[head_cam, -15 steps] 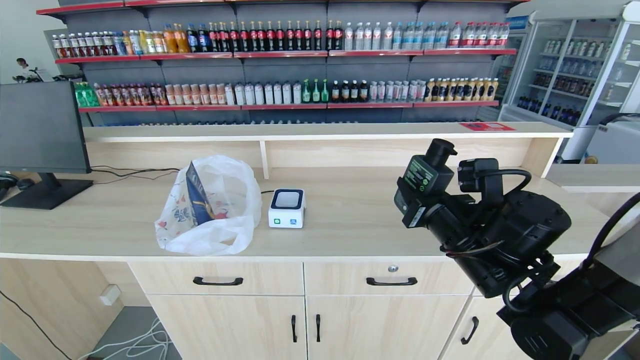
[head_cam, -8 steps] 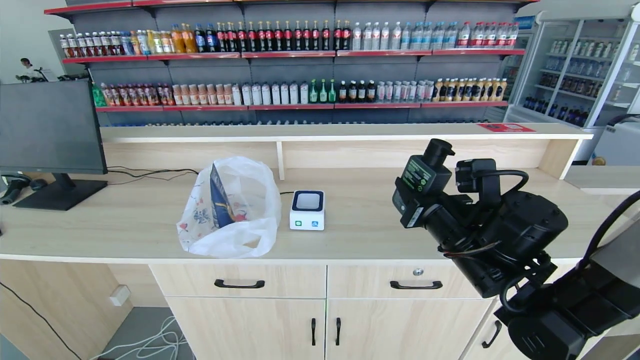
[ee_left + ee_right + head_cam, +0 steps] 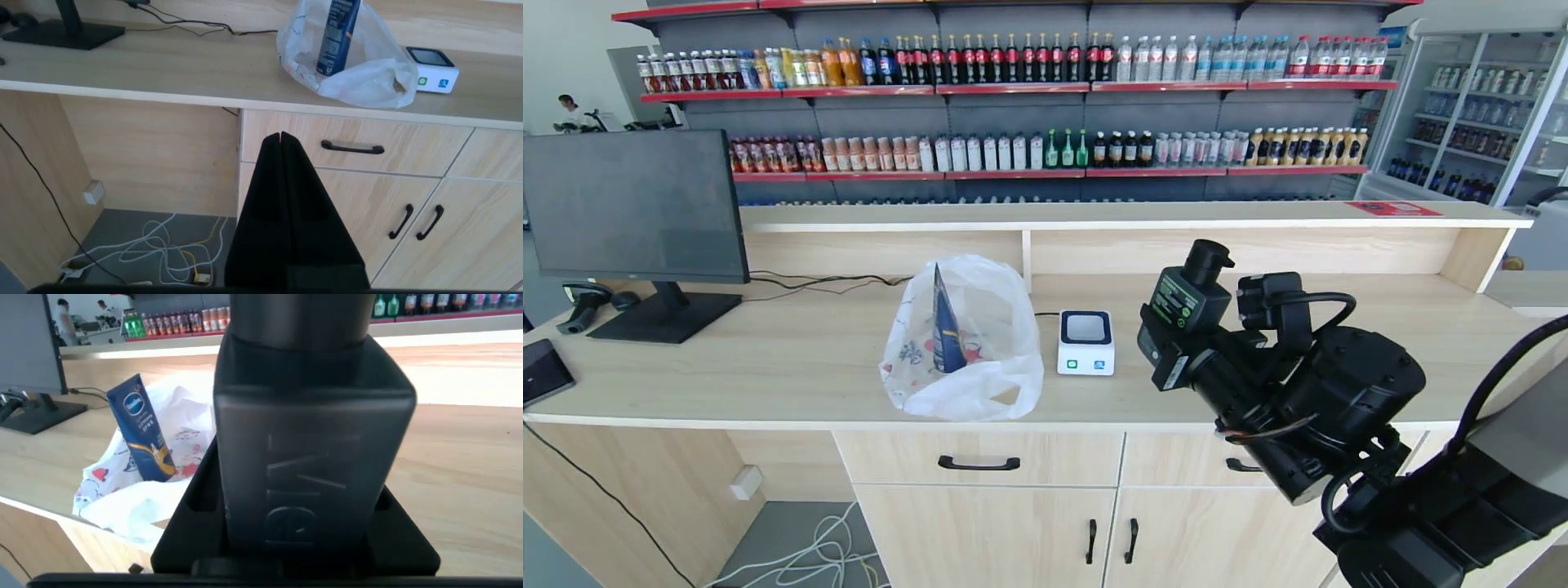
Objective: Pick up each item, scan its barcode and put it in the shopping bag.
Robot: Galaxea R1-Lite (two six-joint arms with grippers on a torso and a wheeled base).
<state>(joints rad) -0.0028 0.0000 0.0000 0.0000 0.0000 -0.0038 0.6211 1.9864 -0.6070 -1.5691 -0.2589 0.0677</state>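
Observation:
A white plastic shopping bag (image 3: 980, 384) stands open on the wooden counter (image 3: 768, 367) with a tall blue packet (image 3: 945, 327) upright inside it. Just to its right sits a small white barcode scanner (image 3: 1085, 341). My right gripper (image 3: 1188, 327) hovers right of the scanner, shut on a dark boxy bottle (image 3: 1186, 304) with a round cap and green label. The right wrist view has that bottle (image 3: 310, 416) between the fingers (image 3: 192, 498), with the bag (image 3: 139, 506) and packet (image 3: 143, 429) beyond. My left gripper (image 3: 282, 140) is shut and empty, low before the drawers, facing bag (image 3: 368, 73) and scanner (image 3: 431, 69).
A monitor (image 3: 633, 208) on a stand occupies the counter's left end, with a handheld device (image 3: 576, 302) and a flat black unit (image 3: 543, 371) nearby. A raised shelf runs along the counter's back. Loose cables (image 3: 163, 253) lie on the floor below.
The head camera has swung left, so bag, scanner and monitor all sit further right in the picture. The right arm has moved left with the bottle.

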